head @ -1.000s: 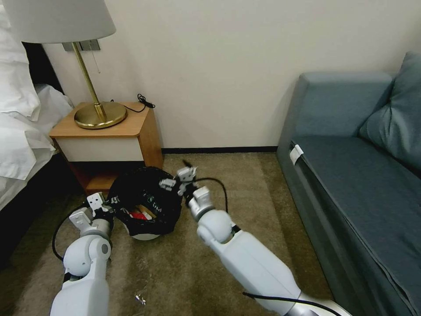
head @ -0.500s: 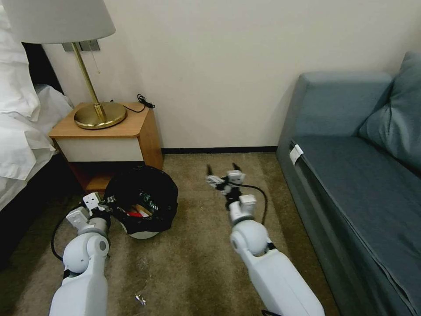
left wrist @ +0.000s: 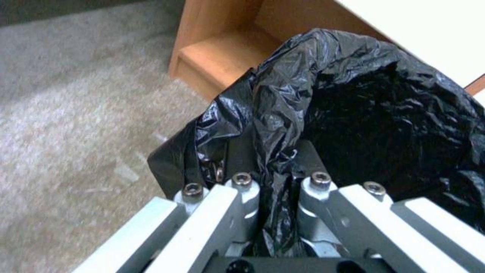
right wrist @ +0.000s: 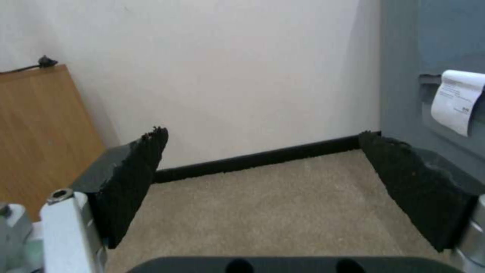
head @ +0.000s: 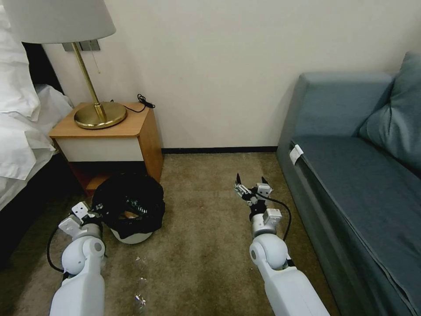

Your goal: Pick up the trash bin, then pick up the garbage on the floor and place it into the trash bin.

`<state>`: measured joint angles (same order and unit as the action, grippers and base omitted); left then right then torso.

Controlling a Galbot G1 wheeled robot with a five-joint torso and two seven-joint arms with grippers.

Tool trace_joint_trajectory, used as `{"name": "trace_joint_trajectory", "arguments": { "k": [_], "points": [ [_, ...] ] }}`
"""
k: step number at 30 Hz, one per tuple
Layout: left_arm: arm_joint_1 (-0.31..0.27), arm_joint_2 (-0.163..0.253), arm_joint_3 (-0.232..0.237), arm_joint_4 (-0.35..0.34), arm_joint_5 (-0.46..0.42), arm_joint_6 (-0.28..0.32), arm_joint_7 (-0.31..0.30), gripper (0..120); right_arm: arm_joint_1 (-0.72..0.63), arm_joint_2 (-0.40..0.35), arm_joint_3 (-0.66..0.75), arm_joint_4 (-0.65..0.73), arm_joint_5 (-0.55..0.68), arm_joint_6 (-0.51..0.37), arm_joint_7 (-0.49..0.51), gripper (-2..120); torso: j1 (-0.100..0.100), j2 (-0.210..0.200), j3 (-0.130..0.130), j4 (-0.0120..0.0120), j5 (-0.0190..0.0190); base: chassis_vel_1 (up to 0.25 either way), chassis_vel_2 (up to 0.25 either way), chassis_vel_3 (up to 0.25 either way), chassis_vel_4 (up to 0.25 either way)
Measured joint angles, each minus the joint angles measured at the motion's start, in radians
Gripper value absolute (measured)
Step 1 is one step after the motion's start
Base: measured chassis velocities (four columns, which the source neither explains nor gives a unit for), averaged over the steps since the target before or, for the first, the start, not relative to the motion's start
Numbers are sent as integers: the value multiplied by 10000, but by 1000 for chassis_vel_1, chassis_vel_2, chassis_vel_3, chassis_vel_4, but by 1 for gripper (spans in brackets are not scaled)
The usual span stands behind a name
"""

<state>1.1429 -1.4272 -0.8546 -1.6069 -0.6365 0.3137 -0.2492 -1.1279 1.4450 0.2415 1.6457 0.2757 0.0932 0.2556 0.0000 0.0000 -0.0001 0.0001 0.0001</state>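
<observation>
Head view. My left gripper, lower left of frame, clamps the liner rim of the trash bin, which has shifted down and left from the nightstand; some garbage lies inside. My right gripper has swung from the bin to centre-right over carpet, spread wide, empty: I judge that drop done.

Left wrist view. Fingers closed on bunched black plastic, lower centre.

Right wrist view. Pads far apart, nothing between; sofa upper right.
</observation>
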Motion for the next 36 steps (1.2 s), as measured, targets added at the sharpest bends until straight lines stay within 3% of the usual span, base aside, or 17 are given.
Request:
{"name": "trace_joint_trajectory", "arguments": {
  "k": [7, 13, 15, 17, 18, 21, 23, 27, 29, 30, 32, 33, 36],
  "points": [
    [92, 58, 3, 213, -225, -213, -28, 4, -50, -50, 72, -163, -67, 90, -14, 93, 0, 0, 0, 0, 3, 0, 0, 0, 0],
    [157, 22, -26, 82, -462, -3, -108, 21, -30, -45, 85, -289, -100, 112, -19, 89, 0, 0, 1, -1, -5, 0, 0, 0, 0],
    [164, 25, -67, -48, -479, 44, -134, 32, 12, -46, 83, -339, -103, 113, -18, 79, 0, 1, 1, -2, -4, 0, 0, 0, 0],
    [175, 33, -89, -99, -483, 59, -138, 38, 16, -42, 82, -356, -103, 106, -17, 77, 0, 0, 1, -1, -3, 0, 0, 0, 0],
    [196, 49, -119, -198, -483, 77, -147, 45, 16, -31, 80, -381, -104, 81, -15, 79, 0, 0, 1, -1, -4, 0, 0, 0, 0],
    [216, 53, -140, -286, -484, 103, -158, 49, 16, -22, 79, -392, -110, 66, -15, 82, 0, 0, 1, -1, -2, 0, 0, 0, 0],
    [271, 53, -159, -615, -458, 234, -198, 63, 17, -11, 90, -368, -207, -90, -14, 94, 0, 0, 1, -1, -1, 0, 0, 0, 0],
    [313, 54, -149, -916, -401, 415, -234, 71, 14, -27, 105, -262, -291, -240, -15, 99, 0, 0, 1, -1, -2, 0, 0, 0, 0],
    [422, 124, -64, -1309, -64, 597, 168, 84, -40, -87, 159, -145, -517, -372, -65, 100, 0, 0, 1, -1, -1, 0, 0, 0, 0],
    [422, 124, -64, -1309, -64, 597, 168, 84, -40, -87, 159, -145, -517, -372, -65, 100, 0, 0, 1, -1, -1, 0, 0, 0, 0],
    [506, 296, 143, -1524, 492, 623, 982, 95, -175, -134, 303, -50, -793, -400, -241, 100, 0, 0, 1, 0, -1, 0, 0, 0, 0],
    [506, 296, 143, -1524, 492, 623, 982, 95, -175, -134, 303, -50, -793, -400, -241, 100, 0, 0, 1, 0, -1, 0, 0, 0, 0],
    [502, 573, 436, -1882, 1026, 762, 2093, 100, -408, -188, 562, 79, -942, -372, -395, 100, 0, 0, 1, -1, -1, 0, 0, 0, 0]
  ]
}}
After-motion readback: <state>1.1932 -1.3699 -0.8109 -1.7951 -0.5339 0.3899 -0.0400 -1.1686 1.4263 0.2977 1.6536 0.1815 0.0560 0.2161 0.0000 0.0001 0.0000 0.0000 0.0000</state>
